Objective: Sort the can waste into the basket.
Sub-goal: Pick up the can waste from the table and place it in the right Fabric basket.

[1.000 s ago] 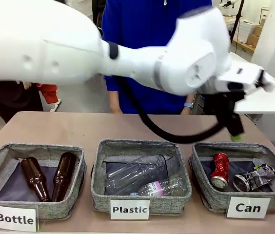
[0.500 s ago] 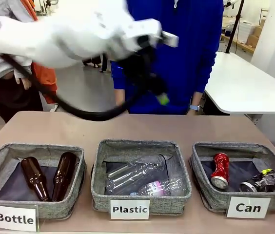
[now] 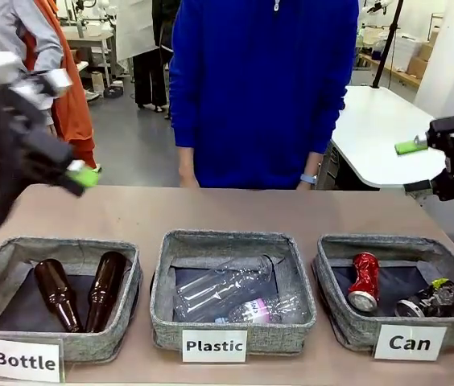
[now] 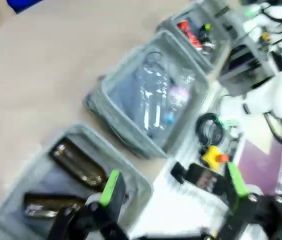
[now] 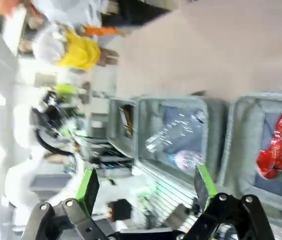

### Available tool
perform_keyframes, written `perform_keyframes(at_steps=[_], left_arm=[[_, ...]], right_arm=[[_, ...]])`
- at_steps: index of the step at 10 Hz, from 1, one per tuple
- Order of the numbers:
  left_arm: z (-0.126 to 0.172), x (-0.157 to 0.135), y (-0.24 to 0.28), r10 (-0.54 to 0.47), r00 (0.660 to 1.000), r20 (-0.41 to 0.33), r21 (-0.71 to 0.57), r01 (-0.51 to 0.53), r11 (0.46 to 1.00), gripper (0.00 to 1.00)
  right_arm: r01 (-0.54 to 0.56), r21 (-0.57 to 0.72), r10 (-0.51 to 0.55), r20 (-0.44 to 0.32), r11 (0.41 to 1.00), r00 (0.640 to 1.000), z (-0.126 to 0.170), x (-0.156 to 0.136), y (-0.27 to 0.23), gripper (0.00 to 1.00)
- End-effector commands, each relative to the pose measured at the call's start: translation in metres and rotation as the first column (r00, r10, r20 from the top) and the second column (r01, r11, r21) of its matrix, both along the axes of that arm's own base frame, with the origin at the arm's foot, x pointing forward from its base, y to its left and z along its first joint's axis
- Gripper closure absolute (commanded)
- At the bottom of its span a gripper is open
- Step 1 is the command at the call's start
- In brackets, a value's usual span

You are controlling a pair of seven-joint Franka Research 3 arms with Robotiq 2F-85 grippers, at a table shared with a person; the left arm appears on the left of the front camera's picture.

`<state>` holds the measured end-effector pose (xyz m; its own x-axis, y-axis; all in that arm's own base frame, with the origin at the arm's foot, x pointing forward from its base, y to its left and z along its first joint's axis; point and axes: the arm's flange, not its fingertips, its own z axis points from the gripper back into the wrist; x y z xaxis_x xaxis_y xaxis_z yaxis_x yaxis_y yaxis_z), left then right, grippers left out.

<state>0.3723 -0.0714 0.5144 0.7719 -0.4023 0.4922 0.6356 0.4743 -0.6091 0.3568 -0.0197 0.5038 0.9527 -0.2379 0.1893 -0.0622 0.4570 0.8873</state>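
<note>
Can basket [image 3: 354, 334]: set at the table's near right corner, labelled "Can" on its front; last in a row of three bins along the near edge.
Red can [image 3: 363, 281]: lying in the left half of the Can basket, silver end toward the front wall; also seen as a red shape in the right wrist view [image 5: 278, 146].
Dark can [image 3: 429, 299]: lying in the right half of the same basket, near the front wall, apart from the red can.
Plastic bin [image 3: 231, 335]: at the middle of the near edge, holding clear plastic bottles [image 3: 227, 289].
Bottle bin [image 3: 90, 342]: at the near left corner, with two brown glass bottles [image 3: 58, 294] side by side.
Table [image 3: 227, 211]: bare brown top behind the bins, up to the far edge.
Left gripper [image 3: 82, 177]: held above the far left of the table – motion-blurred in the front view; in the left wrist view [image 4: 173, 182] the green pads are spread wide with nothing between them.
Right gripper [image 3: 420, 165]: raised off the table's far right edge, above and behind the Can basket – in the right wrist view [image 5: 146, 185] the fingers are parted and empty.
Obstruction: nothing is seen over the Can basket's mouth.
Person [image 3: 263, 88]: in a blue top, standing at the far edge.
</note>
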Motion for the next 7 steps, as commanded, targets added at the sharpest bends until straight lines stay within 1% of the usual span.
perform_keyframes(at_steps=[1, 2, 3, 4, 5, 7], left_arm=[[-0.018, -0.021, 0.037, 0.030, 0.997, -0.071, -0.212, -0.044, 0.976, 0.00], [-0.034, -0.034, 0.057, 0.086, 0.987, -0.133, -0.326, -0.125, 0.937, 0.00], [-0.046, -0.038, 0.074, 0.165, 0.956, -0.243, -0.405, -0.254, 0.878, 0.00], [-0.051, -0.043, 0.090, 0.267, 0.913, -0.310, -0.421, -0.383, 0.822, 0.00], [-0.037, -0.037, 0.073, 0.078, 0.984, -0.162, -0.317, -0.127, 0.940, 0.00], [-0.037, -0.037, 0.073, 0.078, 0.984, -0.162, -0.317, -0.127, 0.940, 0.00]], right_arm=[[0.084, 0.139, -0.073, -0.079, 0.987, 0.994, 0.000, 0.013, -0.009, 0.00], [0.033, 0.192, -0.013, -0.107, 0.981, 0.994, -0.004, 0.014, -0.017, 0.00], [0.036, 0.154, -0.019, -0.114, 0.987, 0.993, -0.009, 0.018, -0.027, 0.00], [0.047, 0.127, -0.038, -0.075, 0.991, 0.996, -0.009, 0.010, -0.009, 0.00], [0.047, 0.127, -0.038, -0.075, 0.991, 0.996, -0.009, 0.010, -0.009, 0.00], [0.047, 0.127, -0.038, -0.075, 0.991, 0.996, -0.009, 0.010, -0.009, 0.00]])
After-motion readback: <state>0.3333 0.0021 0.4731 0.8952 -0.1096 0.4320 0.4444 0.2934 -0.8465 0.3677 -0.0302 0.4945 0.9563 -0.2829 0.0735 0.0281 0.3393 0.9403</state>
